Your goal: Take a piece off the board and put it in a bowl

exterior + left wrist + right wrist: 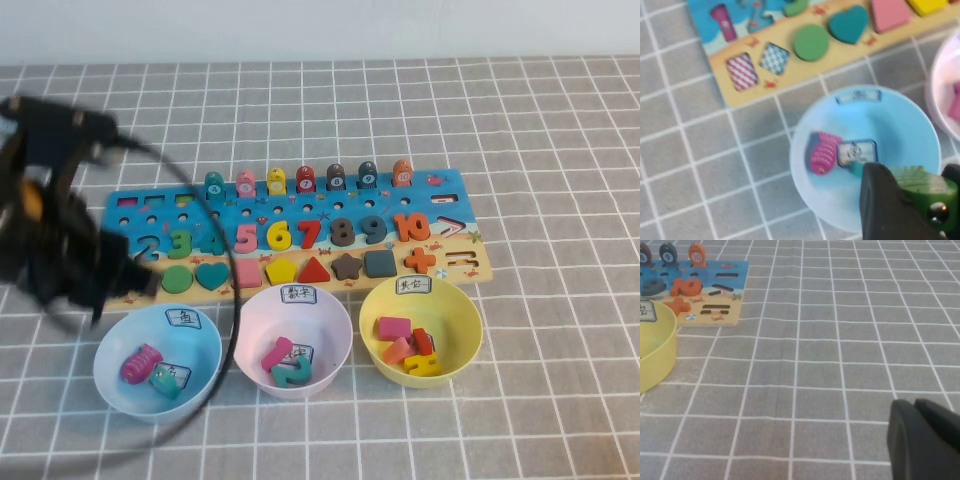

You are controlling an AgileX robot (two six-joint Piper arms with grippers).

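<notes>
while the green fish piece [920, 182] is clamped between the fingers of the left gripper [912, 200] above the light blue bowl [115, 385], two fish pieces are already held in that bowl: a pink striped one [141, 362] and a teal one [166, 381]. three bowls are lined up in front of the blue number board [455, 185]: light blue, pink [340, 335], yellow [465, 310]. the right gripper [925, 440] is seen low over bare tablecloth [840, 340], its fingers closed together.

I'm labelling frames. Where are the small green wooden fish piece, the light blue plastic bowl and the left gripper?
small green wooden fish piece [917, 181], left wrist view, scaled body.
light blue plastic bowl [112, 349], high view, left inner wall.
left gripper [912, 205], left wrist view, between fingertips.
</notes>
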